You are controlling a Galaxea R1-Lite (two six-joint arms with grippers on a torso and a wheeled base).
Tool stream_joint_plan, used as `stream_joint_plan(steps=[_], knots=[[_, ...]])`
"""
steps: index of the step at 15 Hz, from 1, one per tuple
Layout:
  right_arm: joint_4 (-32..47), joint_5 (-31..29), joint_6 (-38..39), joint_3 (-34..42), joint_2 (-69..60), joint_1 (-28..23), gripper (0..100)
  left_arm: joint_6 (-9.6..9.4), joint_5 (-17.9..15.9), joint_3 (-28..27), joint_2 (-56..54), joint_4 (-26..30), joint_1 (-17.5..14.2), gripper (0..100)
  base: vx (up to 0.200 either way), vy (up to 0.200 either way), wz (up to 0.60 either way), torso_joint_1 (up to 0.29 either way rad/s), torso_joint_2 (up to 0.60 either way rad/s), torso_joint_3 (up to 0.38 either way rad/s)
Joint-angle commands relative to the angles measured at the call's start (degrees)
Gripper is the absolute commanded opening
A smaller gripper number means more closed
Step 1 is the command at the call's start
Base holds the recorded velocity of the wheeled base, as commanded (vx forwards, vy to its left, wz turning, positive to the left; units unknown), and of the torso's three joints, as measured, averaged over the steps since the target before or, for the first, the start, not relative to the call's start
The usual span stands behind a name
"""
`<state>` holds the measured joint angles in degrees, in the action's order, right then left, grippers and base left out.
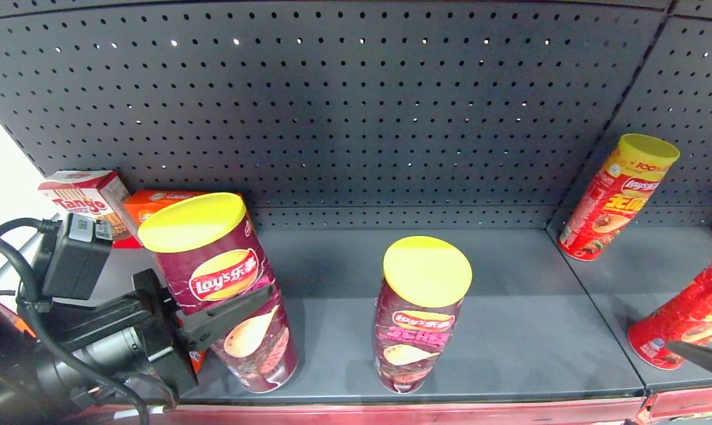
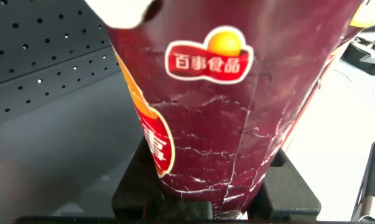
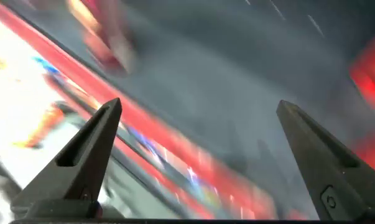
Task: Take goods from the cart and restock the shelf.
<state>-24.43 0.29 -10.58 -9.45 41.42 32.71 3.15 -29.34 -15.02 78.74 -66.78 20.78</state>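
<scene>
The left tool (image 1: 226, 321) is clamped around the lower half of a maroon chip can (image 1: 226, 283) with a yellow lid, one dark finger lying across the can's front. From the left wrist view the can (image 2: 237, 124) sits between the two dark fingers (image 2: 137, 186). The can is at the front left of the shelf (image 1: 527, 319), its base at the front edge; whether it rests on the shelf cannot be told. A second maroon can (image 1: 417, 319) stands upright near the middle of the front edge, apart from the held one. Behind the held can, at the back left corner, a wafer box (image 1: 87, 200) and an orange box (image 1: 155, 203) sit against the pegboard (image 1: 356, 118). On the next shelf section to the right, a red can (image 1: 618, 200) stands by the back left corner and a second red can (image 1: 686, 321) near the front. The right tool (image 3: 196, 115) has its fingers spread wide with nothing between them, low at the shelf's front right.
</scene>
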Motion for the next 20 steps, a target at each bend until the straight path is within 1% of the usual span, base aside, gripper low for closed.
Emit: stream_joint_plan(steps=[1,2,3,4,5,6,7,9,10,12,13,16,17,18,19,20], knots=[[3.6,-6.6,0.7,9.3,-14.7,-1.2,100,0.02,0.0,0.0,0.0,0.0,0.0,0,0.0,0.0,0.0,0.0,0.0,0.0],[7.5,-7.5,1.1,9.4,-17.3,-3.4,100,0.02,0.0,0.0,0.0,0.0,0.0,0,0.0,0.0,0.0,0.0,0.0,0.0],[12.2,-8.2,3.6,9.4,-19.9,-9.2,100,0.02,-0.1,-0.2,0.0,0.0,0.0,0,0.0,0.0,0.0,0.0,0.0,0.0],[15.6,-8.1,5.1,9.4,-22.5,-13.7,100,0.02,-0.1,-0.4,0.0,0.0,0.1,0,0.0,0.0,0.0,0.0,0.0,0.0],[19.9,-8.1,5.3,9.4,-25.8,-17.8,100,0.02,-0.2,-0.6,0.0,0.0,0.1,0,0.0,0.0,0.0,0.0,0.0,0.0],[22.1,-7.6,5.4,9.0,-27.5,-20.1,100,0.02,-0.2,-0.8,0.0,0.0,0.1,0,0.0,0.0,0.0,0.0,0.0,0.0],[23.1,-8.2,5.0,8.6,-28.2,-26.6,100,-0.07,-0.2,-0.9,0.0,0.0,0.5,0,0.0,0.0,0.0,0.0,0.0,0.0],[23.1,-9.2,4.6,8.6,-27.0,-37.0,100,-0.16,-0.2,-0.8,0.0,0.0,0.7,0,0.0,0.0,0.0,0.0,0.0,0.0],[23.2,-8.0,4.9,8.5,-28.0,-39.7,100,-0.16,-0.2,-0.8,0.0,0.0,0.7,0,0.0,0.0,0.0,0.0,0.0,0.0],[23.3,-1.7,5.7,8.5,-35.6,-40.1,100,-0.16,-0.3,-0.4,-0.1,0.0,1.0,0,0.0,0.0,0.0,0.0,0.0,0.0],[23.2,-0.2,6.9,8.5,-36.0,-40.2,100,-0.24,-0.3,-0.4,-0.1,0.0,1.1,0,0.0,0.0,0.0,0.0,0.0,0.0],[23.5,-0.9,7.5,8.5,-36.0,-40.2,100,-0.24,-0.2,-0.4,-0.4,0.0,1.2,0,0.0,0.0,0.0,0.0,0.0,0.0],[23.1,-1.6,7.8,8.6,-36.0,-40.2,100,-0.24,-0.2,-0.4,-0.8,0.0,1.2,0,0.0,0.0,0.0,0.0,0.0,0.0],[22.3,-4.3,7.8,8.8,-36.1,-40.2,100,-0.24,-0.2,-0.4,-0.8,0.0,1.1,0,0.0,0.0,0.0,0.0,0.0,0.0],[20.3,-13.7,8.4,9.4,-36.1,-40.2,100,-0.24,-0.2,-0.5,-0.9,0.0,1.0,0,0.0,0.0,0.0,0.0,0.0,0.0],[20.3,-14.5,10.2,9.4,-36.1,-40.2,100,-0.24,-0.3,-0.7,-0.9,0.0,1.1,0,0.0,0.0,0.0,0.0,0.0,0.0]])
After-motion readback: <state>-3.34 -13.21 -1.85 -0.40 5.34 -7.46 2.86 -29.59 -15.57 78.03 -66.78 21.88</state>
